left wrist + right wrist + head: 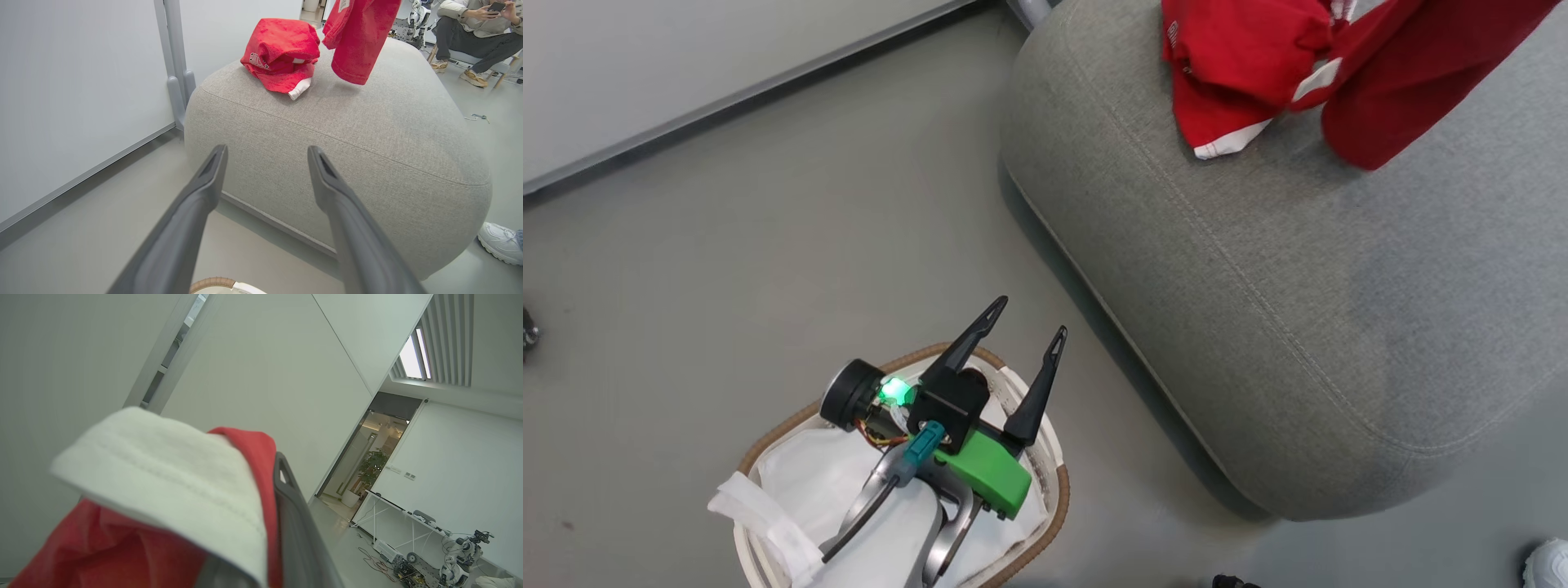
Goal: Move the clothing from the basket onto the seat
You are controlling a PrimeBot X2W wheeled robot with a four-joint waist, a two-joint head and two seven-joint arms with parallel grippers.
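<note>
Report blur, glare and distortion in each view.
Head view: sharp, evenly lit, soft shadow on the floor under the sofa. Left wrist view: wide lens bulges the sofa's outline. Right wrist view: the red garment at the lens is blurred; the light strip is blown out.

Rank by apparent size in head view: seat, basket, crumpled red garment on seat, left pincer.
1. seat
2. basket, though partly cropped
3. crumpled red garment and left pincer look alike; the pincer is nearer the camera, so unranked.
</note>
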